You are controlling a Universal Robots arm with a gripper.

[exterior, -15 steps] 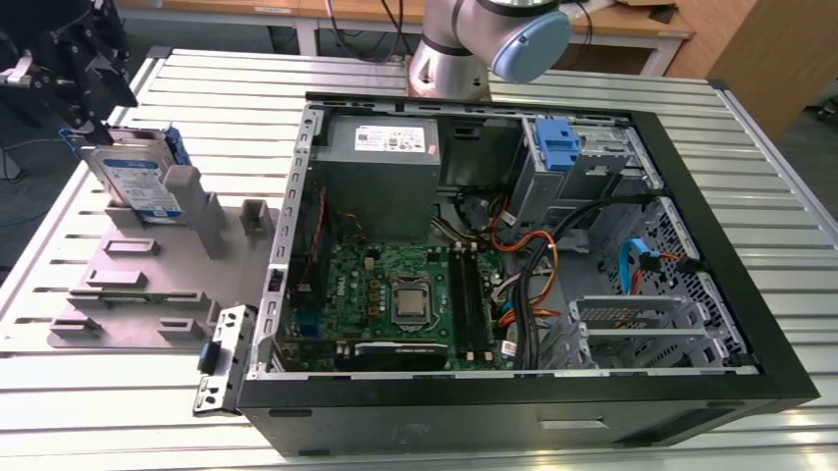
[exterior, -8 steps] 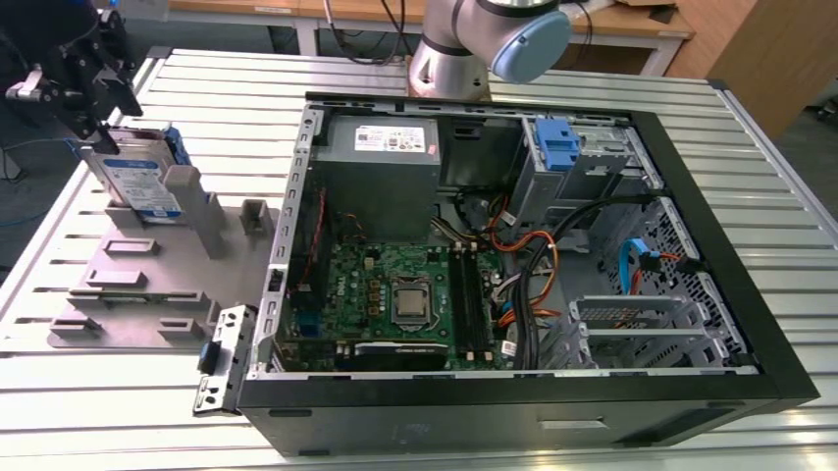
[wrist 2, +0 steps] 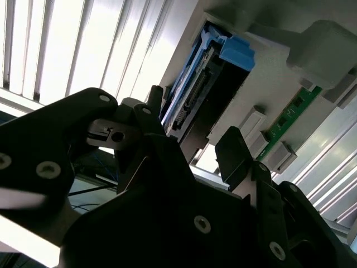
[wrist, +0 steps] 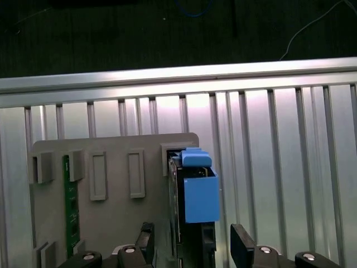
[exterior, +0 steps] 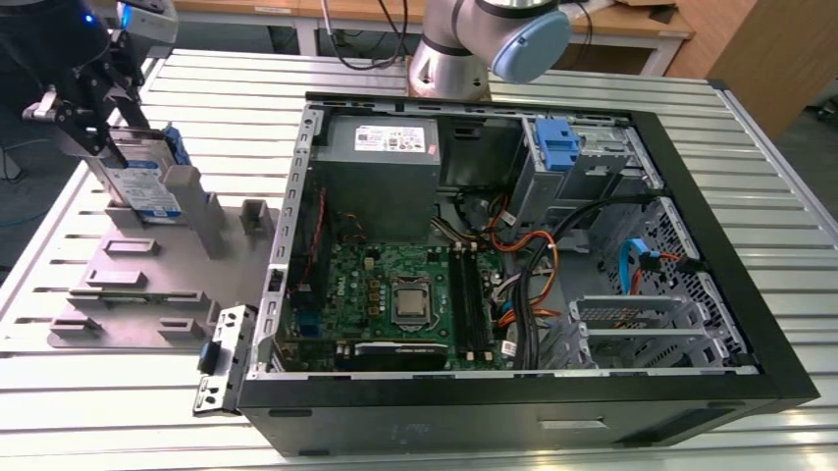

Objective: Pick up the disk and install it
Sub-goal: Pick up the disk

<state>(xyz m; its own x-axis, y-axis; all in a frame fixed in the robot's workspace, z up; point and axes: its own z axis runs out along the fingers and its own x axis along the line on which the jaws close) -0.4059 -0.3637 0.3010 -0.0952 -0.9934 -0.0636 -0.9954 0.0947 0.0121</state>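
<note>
The disk (exterior: 144, 191) stands on edge in a slot of the grey fixture plate (exterior: 144, 285) at the exterior view's left, its blue-and-white label facing out. Both wrist views show its upper edge, with blue plastic rails and a blue tab on the disk (wrist: 198, 195) (wrist 2: 192, 95). My gripper (exterior: 112, 147) hovers at the disk's upper end. It is open, and its black fingers straddle the drive with a gap on each side, as the gripper (wrist: 192, 237) (wrist 2: 194, 120) appears in both wrist views.
An open computer case (exterior: 733, 324) lies to the exterior view's right, with a grey power supply (exterior: 392, 147), a motherboard and a blue bracket (exterior: 556, 142) in its drive bay. A green memory stick (wrist: 70, 206) sits in the fixture plate. The arm's base (exterior: 458, 49) stands behind the case.
</note>
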